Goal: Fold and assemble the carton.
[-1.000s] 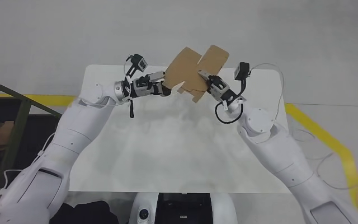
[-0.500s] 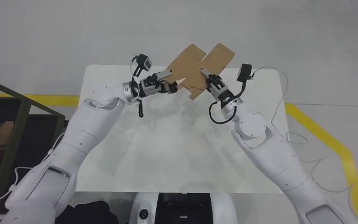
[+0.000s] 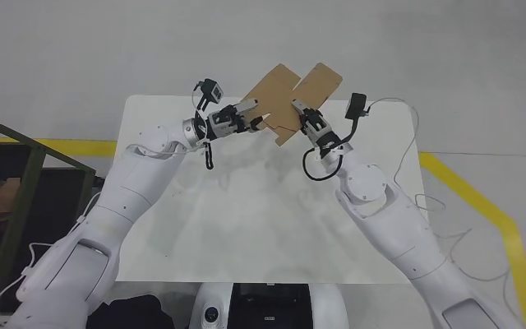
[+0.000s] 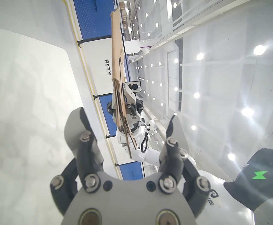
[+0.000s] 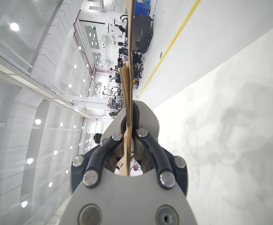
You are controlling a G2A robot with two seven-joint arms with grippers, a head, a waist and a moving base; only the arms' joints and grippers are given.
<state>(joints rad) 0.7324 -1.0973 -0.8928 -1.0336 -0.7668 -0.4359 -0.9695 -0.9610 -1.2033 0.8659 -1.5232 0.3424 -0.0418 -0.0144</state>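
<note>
From my station I saw a white table standing on a pale grey floor, with a yellow line painted on this floor at both sides of it and a dark metal frame near its left side. Around it was a big, bright hall: low partition walls with blue panels, a white ceiling with many round lamps switched on, and far away some dark office furniture.
</note>
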